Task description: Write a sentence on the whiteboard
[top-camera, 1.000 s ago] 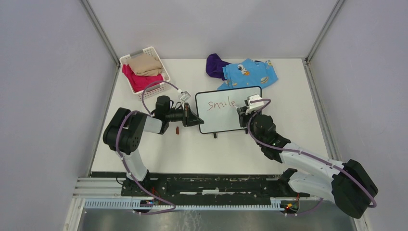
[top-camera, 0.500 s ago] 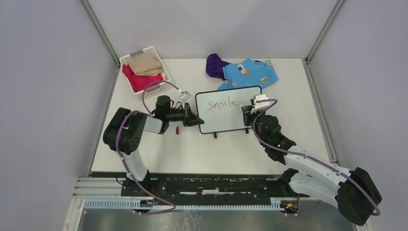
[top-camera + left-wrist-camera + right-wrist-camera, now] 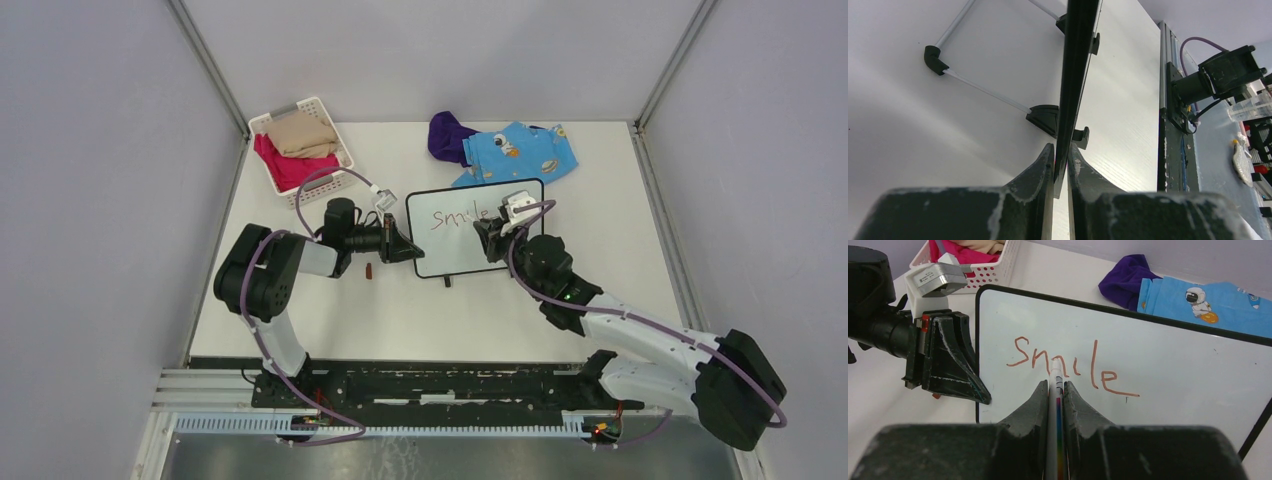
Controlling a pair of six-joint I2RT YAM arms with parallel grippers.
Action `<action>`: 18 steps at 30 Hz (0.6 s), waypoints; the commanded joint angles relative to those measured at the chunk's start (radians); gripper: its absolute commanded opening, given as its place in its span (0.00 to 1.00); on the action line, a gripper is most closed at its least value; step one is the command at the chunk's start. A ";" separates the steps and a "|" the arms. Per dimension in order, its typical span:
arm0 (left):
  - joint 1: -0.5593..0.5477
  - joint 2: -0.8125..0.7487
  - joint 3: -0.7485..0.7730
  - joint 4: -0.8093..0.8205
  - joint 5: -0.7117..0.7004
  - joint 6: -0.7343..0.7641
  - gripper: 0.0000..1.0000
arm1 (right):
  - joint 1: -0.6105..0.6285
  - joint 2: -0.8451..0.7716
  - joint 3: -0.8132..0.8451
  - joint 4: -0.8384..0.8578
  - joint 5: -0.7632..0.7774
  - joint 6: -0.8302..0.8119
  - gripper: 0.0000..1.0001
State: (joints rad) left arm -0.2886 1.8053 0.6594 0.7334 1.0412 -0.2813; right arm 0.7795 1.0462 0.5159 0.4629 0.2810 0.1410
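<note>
Left fingers [image 3: 1035, 180] pinching whiteboard [image 3: 450, 250] edge, right fingers [image 3: 1030, 410] gripping marker [image 3: 1055, 390], tip overlapping sentence [image 3: 1094, 365]

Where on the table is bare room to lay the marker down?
Bare: the table nearer than the whiteboard, and right of the board. Crowded: the far edge, with basket and clothes; the board's sides, with left gripper and right gripper.

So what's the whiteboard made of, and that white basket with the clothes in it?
The whiteboard looks like a smooth, faintly glossy white sheet: the writing sits cleanly on top. Its thin black frame looks like plastic, though it could be metal. The basket looks like matt white moulded plastic, going by its rows of small holes.
</note>
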 commanded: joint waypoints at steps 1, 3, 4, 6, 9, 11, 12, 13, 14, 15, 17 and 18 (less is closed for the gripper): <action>-0.004 -0.012 0.012 -0.071 -0.080 0.085 0.02 | 0.005 0.038 0.073 0.077 -0.012 -0.003 0.00; -0.005 -0.012 0.012 -0.071 -0.080 0.086 0.02 | 0.005 0.053 0.083 0.079 0.008 0.000 0.00; -0.004 -0.012 0.013 -0.074 -0.080 0.088 0.02 | 0.006 0.059 0.088 0.077 0.024 0.005 0.00; -0.006 -0.012 0.015 -0.079 -0.081 0.090 0.02 | 0.006 0.074 0.097 0.069 0.060 0.014 0.00; -0.006 -0.012 0.015 -0.082 -0.081 0.093 0.02 | 0.006 0.090 0.103 0.065 0.095 0.021 0.00; -0.005 -0.012 0.015 -0.084 -0.082 0.094 0.02 | 0.006 0.098 0.102 0.070 0.098 0.024 0.00; -0.005 -0.012 0.014 -0.084 -0.081 0.094 0.02 | 0.006 0.102 0.102 0.074 0.098 0.024 0.00; -0.005 -0.012 0.015 -0.083 -0.081 0.094 0.02 | 0.006 0.104 0.102 0.077 0.097 0.026 0.00; -0.005 -0.012 0.015 -0.084 -0.081 0.094 0.02 | 0.006 0.107 0.102 0.079 0.095 0.026 0.00; -0.004 -0.012 0.016 -0.083 -0.081 0.094 0.02 | 0.006 0.109 0.102 0.081 0.095 0.025 0.00; -0.005 -0.013 0.015 -0.083 -0.082 0.094 0.02 | 0.006 0.114 0.104 0.082 0.096 0.025 0.00; -0.005 -0.014 0.015 -0.084 -0.081 0.093 0.02 | 0.006 0.115 0.104 0.083 0.099 0.026 0.00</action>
State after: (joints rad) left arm -0.2901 1.7981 0.6647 0.7067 1.0409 -0.2508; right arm 0.7818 1.1572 0.5751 0.4786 0.3538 0.1543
